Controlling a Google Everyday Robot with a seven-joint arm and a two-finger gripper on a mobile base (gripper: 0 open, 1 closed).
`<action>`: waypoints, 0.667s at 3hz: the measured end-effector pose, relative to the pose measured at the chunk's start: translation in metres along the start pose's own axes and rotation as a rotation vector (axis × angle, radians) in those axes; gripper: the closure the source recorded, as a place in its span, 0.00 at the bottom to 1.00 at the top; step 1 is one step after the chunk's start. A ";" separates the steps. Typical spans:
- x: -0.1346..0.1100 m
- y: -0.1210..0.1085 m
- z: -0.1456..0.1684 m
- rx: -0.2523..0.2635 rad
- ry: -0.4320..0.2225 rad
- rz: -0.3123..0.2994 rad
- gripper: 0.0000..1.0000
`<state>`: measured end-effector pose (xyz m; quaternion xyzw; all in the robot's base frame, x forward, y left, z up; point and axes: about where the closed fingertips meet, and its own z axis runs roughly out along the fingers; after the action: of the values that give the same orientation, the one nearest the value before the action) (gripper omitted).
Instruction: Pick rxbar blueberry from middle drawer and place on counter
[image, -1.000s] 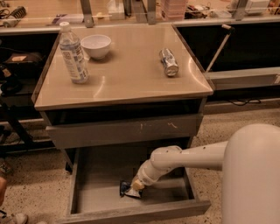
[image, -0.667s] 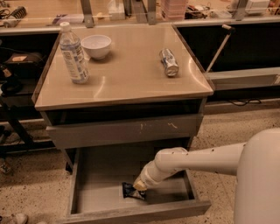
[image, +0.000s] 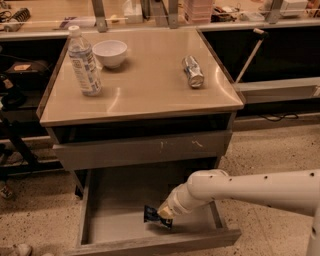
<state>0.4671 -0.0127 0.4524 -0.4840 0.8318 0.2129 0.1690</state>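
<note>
The rxbar blueberry, a dark wrapper with white lettering, is held just above the grey floor of the open middle drawer, near its front right. My gripper reaches down into the drawer from the right on a white arm, and its tip grips the bar. The bar looks slightly tilted. The beige counter is above the drawers.
On the counter stand a water bottle and a white bowl at the back left, and a can lies at the right. A shut drawer front with pale scratches overhangs the open drawer. Speckled floor surrounds the cabinet.
The arm's bulky near part has drawn off to the right. The gripper stays at the bar in the drawer, and the bar has been lifted a little and moved slightly right.
</note>
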 end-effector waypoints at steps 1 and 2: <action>-0.015 0.009 -0.041 0.029 -0.008 0.006 1.00; -0.042 0.012 -0.083 0.059 -0.005 -0.008 1.00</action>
<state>0.4701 -0.0192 0.5460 -0.4816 0.8353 0.1888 0.1860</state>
